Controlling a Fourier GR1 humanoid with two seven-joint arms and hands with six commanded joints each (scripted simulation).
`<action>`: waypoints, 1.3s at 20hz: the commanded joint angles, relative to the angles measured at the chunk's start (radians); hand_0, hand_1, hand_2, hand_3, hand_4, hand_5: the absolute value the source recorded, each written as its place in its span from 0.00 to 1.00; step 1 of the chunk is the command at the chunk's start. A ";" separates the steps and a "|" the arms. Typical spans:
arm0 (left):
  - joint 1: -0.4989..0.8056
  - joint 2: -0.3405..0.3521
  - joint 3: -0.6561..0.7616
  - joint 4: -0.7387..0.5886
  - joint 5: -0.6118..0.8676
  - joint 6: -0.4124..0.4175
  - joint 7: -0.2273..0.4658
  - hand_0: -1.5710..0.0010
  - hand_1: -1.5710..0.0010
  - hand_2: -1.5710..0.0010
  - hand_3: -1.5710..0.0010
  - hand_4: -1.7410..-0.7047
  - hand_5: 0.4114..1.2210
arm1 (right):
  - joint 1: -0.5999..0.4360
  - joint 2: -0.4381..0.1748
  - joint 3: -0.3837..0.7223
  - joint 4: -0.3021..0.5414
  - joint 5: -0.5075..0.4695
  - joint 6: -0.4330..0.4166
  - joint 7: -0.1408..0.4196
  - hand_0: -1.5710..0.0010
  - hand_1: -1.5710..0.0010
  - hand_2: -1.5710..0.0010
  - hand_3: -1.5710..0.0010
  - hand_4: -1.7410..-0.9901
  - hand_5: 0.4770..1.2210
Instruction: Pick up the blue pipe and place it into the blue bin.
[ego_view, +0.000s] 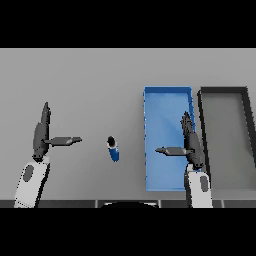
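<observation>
A short blue pipe (114, 149) with a dark top end lies on the grey table, near the middle. The blue bin (152, 105) stands to its right, long and rectangular. My right hand (191, 141) hovers over the bin's right side, open, its fingers straight and pointing away, the thumb stretched left. My left hand (41, 134) is at the left of the table, open too, with its thumb pointing right toward the pipe. Neither hand touches the pipe.
A dark grey bin (202, 107) stands right beside the blue bin, at the far right. The table's (75, 80) front edge runs just below the hands.
</observation>
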 joint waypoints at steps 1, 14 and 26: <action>0.001 -0.001 -0.001 -0.002 -0.001 0.001 -0.005 1.00 1.00 1.00 1.00 0.75 0.22 | 0.001 -0.001 -0.001 -0.001 -0.001 0.000 -0.001 1.00 1.00 1.00 1.00 0.71 0.20; 0.077 0.167 -0.064 -0.011 -0.004 -0.281 -0.170 1.00 1.00 1.00 1.00 0.75 0.22 | 0.121 -0.157 0.072 -0.132 0.167 0.040 -0.121 1.00 1.00 1.00 1.00 0.72 0.20; 0.123 0.166 -0.289 -0.177 -0.089 -0.446 -0.065 1.00 1.00 1.00 1.00 0.58 0.06 | 0.114 -0.162 0.075 -0.147 0.167 0.045 -0.096 1.00 1.00 1.00 1.00 0.74 0.19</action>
